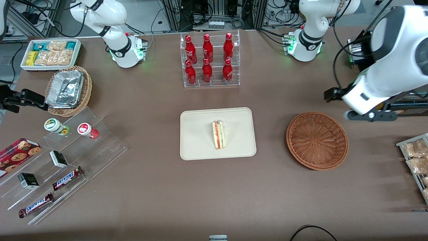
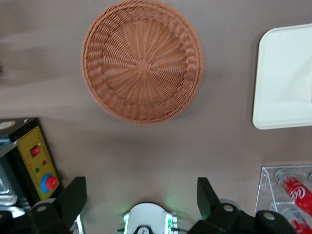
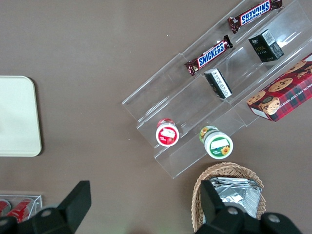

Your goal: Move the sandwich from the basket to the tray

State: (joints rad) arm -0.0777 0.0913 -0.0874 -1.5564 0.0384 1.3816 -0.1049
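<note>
The sandwich (image 1: pixel 219 135) lies on its side near the middle of the cream tray (image 1: pixel 200 147), with its red and green filling edge showing. The reddish-brown wicker basket (image 1: pixel 317 140) sits beside the tray, toward the working arm's end, with nothing in it. My left gripper (image 1: pixel 333 94) hangs high above the table, a little farther from the front camera than the basket. It is open and holds nothing. The left wrist view looks down past the gripper (image 2: pixel 140 200) onto the basket (image 2: pixel 141 61) and one end of the tray (image 2: pixel 285 83). The sandwich is out of that view.
A clear rack of red bottles (image 1: pixel 209 60) stands farther from the front camera than the tray. Toward the parked arm's end are a stepped acrylic shelf with snack bars (image 1: pixel 63 157), a tan basket of foil containers (image 1: pixel 68 90) and a white snack bin (image 1: pixel 50 53). Bagged snacks (image 1: pixel 416 160) lie at the working arm's end.
</note>
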